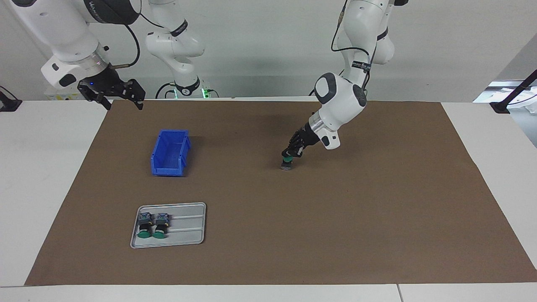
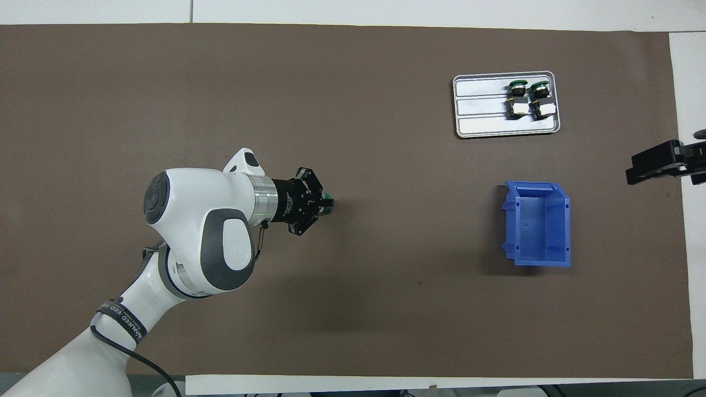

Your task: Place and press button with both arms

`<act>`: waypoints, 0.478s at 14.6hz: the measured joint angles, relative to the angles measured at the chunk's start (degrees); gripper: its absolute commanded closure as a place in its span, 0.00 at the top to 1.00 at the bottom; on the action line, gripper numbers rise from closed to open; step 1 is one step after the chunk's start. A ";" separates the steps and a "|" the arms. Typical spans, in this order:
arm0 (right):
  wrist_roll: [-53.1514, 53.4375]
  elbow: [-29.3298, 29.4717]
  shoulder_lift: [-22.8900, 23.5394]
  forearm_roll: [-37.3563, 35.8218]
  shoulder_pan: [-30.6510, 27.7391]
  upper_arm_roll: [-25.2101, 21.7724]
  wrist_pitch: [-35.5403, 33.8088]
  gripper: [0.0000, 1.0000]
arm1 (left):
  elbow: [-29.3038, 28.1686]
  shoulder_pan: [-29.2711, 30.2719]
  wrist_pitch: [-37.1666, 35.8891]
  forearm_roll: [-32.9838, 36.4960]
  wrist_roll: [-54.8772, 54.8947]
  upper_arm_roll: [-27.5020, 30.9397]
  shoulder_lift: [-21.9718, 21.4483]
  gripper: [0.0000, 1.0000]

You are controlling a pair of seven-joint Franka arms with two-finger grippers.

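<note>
A button point(image 1: 287, 162) is stood upright on the mat point(image 1: 377, 218) near the table's middle, with the left gripper point(image 1: 289, 154) set on its top. From it, in the overhead view, a bin point(image 2: 540, 223) is found at three o'clock and a tray point(image 2: 480, 110) at two o'clock (farther from the robots). Two switches point(image 2: 528, 99) are laid side by side in the tray. The right gripper point(image 1: 121, 98) is held over the mat's right-hand edge in the overhead view.
</note>
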 measured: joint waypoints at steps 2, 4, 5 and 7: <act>0.00 0.00 0.00 0.00 0.00 0.00 0.00 0.98 | 0.07 0.05 0.06 0.00 0.00 0.16 -0.02 0.04; 0.00 0.00 0.00 0.00 0.00 0.00 0.00 0.98 | 0.05 0.04 0.09 0.00 0.01 0.16 -0.02 0.03; 0.00 0.00 0.00 0.00 0.00 0.00 0.00 0.98 | -0.02 0.01 0.10 0.00 0.02 0.15 -0.03 0.03; 0.00 0.00 0.00 0.00 0.00 0.00 0.00 0.98 | -0.30 -0.09 0.10 0.00 0.09 -0.01 -0.04 0.03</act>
